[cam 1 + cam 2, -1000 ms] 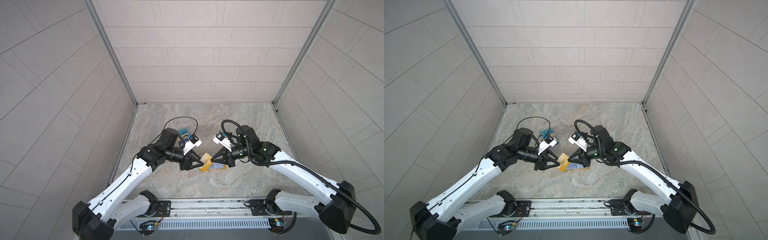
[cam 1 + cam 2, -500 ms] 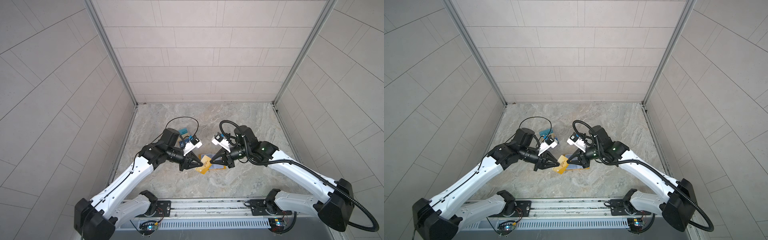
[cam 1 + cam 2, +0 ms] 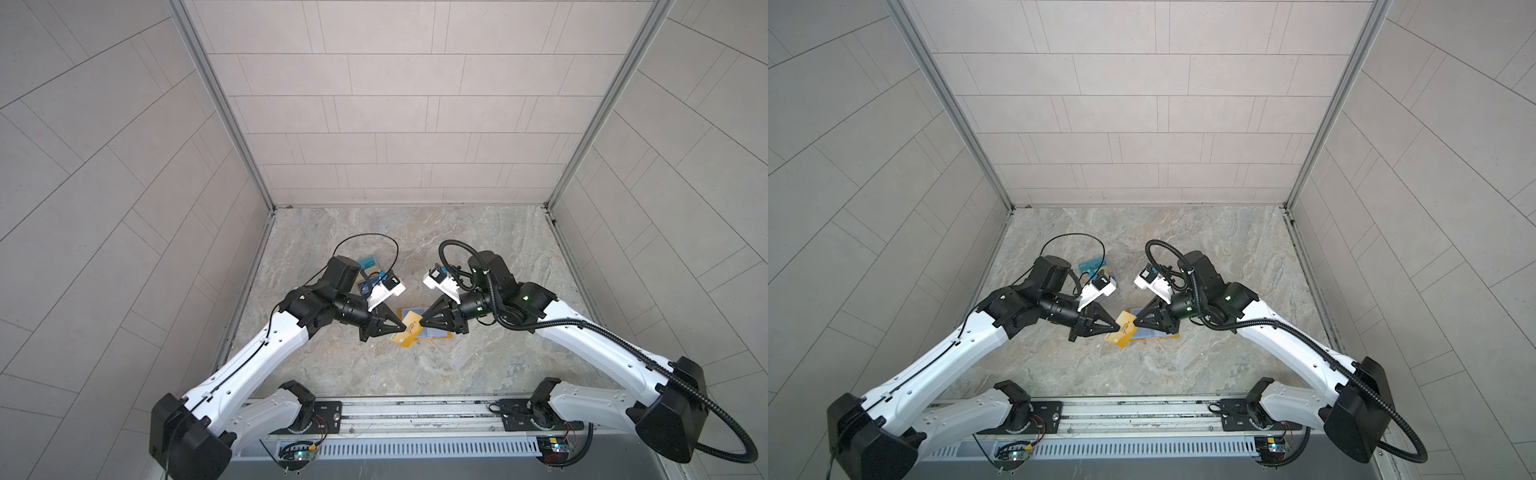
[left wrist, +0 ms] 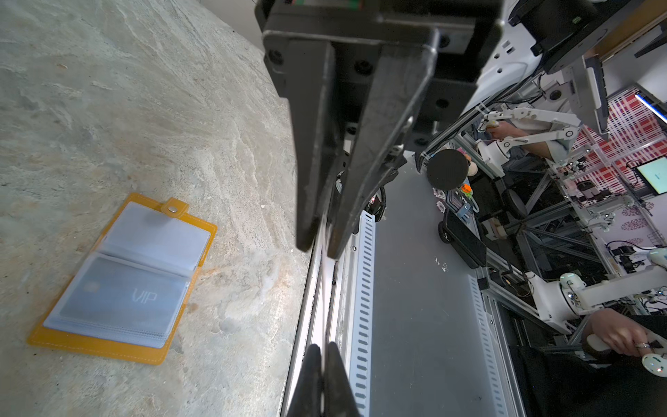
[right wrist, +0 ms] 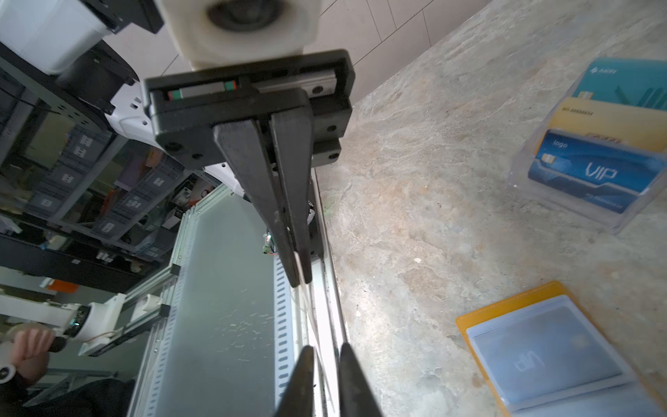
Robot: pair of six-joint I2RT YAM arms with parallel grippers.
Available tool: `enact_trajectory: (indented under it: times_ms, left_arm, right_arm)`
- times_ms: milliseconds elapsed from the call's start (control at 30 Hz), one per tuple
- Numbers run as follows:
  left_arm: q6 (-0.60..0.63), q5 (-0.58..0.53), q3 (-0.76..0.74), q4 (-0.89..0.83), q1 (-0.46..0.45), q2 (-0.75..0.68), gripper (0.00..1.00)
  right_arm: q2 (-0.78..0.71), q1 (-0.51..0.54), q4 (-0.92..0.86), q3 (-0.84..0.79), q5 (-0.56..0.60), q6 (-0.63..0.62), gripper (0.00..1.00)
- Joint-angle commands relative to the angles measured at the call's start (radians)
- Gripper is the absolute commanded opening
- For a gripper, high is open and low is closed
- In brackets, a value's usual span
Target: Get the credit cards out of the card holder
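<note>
The gold card (image 3: 409, 332) is shown raised and tilted, clamped at one edge by the closed left gripper (image 3: 403, 329). The right gripper (image 3: 422, 322) is set at the opposite edge, but its grip cannot be told. The open card holder (image 4: 94, 343) is laid flat beneath, with a VIP card (image 4: 122, 299) sleeved inside.

**Counts.** Card holder (image 4: 101, 348): one. Clear acrylic stand (image 5: 518, 177): one. Cards: five visible. Three are in the stand, namely teal card (image 5: 628, 83), yellow card (image 5: 613, 119) and blue VIP card (image 5: 592, 173). There is also one sleeved VIP card (image 4: 122, 299) and one gold script card (image 3: 409, 332). Further sleeves may hide more. Grippers: two, left gripper (image 3: 403, 329) and right gripper (image 3: 422, 322).
</note>
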Motion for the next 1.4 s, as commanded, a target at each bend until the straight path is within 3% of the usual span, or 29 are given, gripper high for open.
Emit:
enact_trajectory:
  times_ms: [0, 167, 367, 433, 500, 800, 1033, 1367]
  left_arm:
    - [0.025, -0.060, 0.039, -0.031, -0.001, -0.009, 0.00]
    - [0.040, -0.303, 0.070, -0.080, 0.000, 0.007, 0.00]
    - [0.109, -0.481, 0.117, -0.104, 0.034, 0.063, 0.00]
    - [0.145, -0.556, 0.132, -0.097, 0.043, 0.077, 0.00]
    - [0.177, -0.656, 0.134, -0.059, 0.053, 0.088, 0.00]
    - [0.372, -0.637, 0.252, -0.066, 0.207, 0.218, 0.00]
    - [0.578, -0.745, 0.377, -0.181, 0.233, 0.369, 0.00]
    - [0.750, -0.762, 0.485, -0.242, 0.279, 0.541, 0.00]
  right_arm:
    - [-0.031, 0.000, 0.013, -0.009, 0.067, -0.016, 0.36]
    - [-0.061, 0.000, 0.005, -0.033, 0.175, -0.007, 0.54]
    - [-0.097, 0.000, -0.030, -0.060, 0.325, -0.004, 0.68]
    - [-0.109, -0.001, -0.041, -0.071, 0.359, -0.011, 0.87]
    - [-0.119, -0.002, -0.047, -0.084, 0.386, -0.014, 0.92]
    - [-0.137, -0.002, -0.046, -0.111, 0.531, 0.019, 0.93]
    - [-0.160, -0.002, -0.053, -0.118, 0.601, 0.032, 0.94]
    - [-0.166, -0.002, -0.060, -0.118, 0.637, 0.044, 0.94]
